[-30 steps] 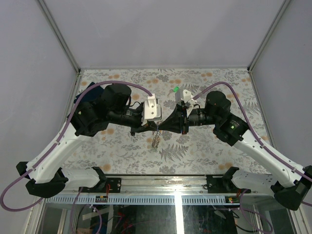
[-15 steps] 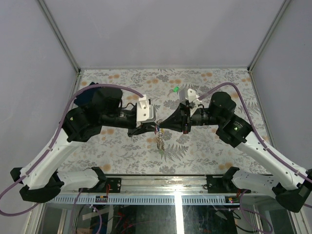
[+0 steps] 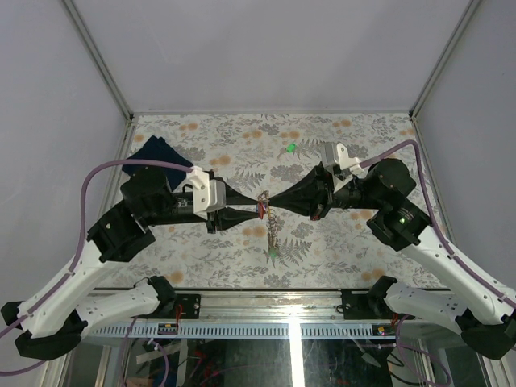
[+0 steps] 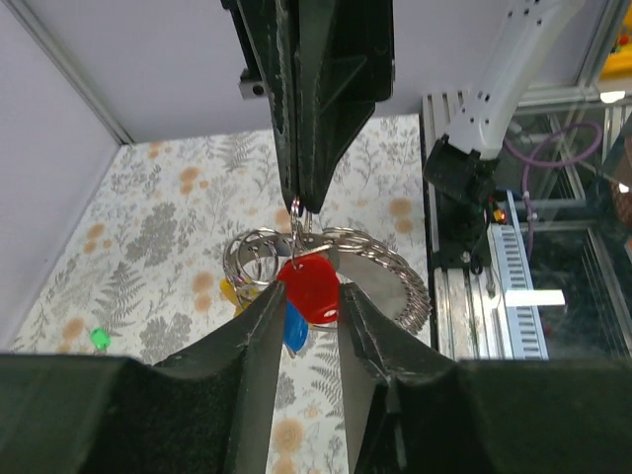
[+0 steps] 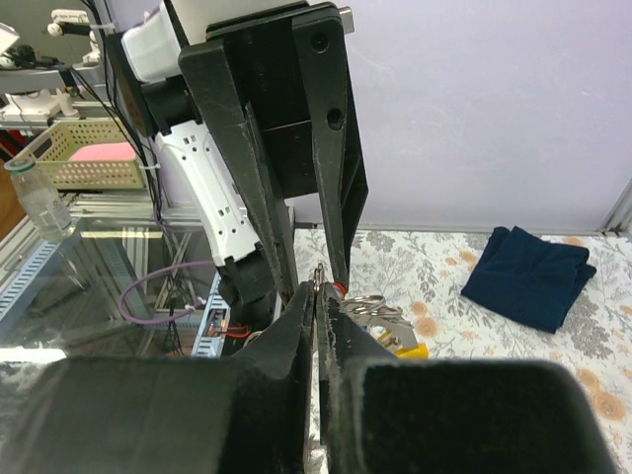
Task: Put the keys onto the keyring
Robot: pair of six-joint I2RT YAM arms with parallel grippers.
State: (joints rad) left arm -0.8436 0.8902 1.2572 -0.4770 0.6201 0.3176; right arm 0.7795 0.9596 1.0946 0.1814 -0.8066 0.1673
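My two grippers meet tip to tip above the middle of the table. The right gripper point(image 3: 274, 201) is shut on the thin silvery keyring point(image 3: 264, 201), seen edge-on between its fingertips in the right wrist view point(image 5: 318, 275). The left gripper point(image 3: 255, 212) is part open at a red key tag point(image 4: 314, 286) that hangs at the ring. Ring coils point(image 4: 259, 259), a blue tag point(image 4: 294, 326) and a yellow tag point(image 5: 410, 348) hang there too. The chain point(image 3: 273, 234) dangles below. A green key point(image 3: 289, 147) lies alone on the table, also in the left wrist view point(image 4: 99, 338).
A dark blue folded cloth point(image 3: 157, 151) lies at the far left of the floral table point(image 3: 347, 242), also in the right wrist view point(image 5: 533, 272). Grey walls close in the left, right and back. The metal frame rail point(image 3: 290, 310) runs along the near edge.
Both wrists have drawn apart, left arm leftward and right arm rightward, with the fingertips still meeting at the ring. The cloth is now uncovered. The chain hangs lower and a little further right.
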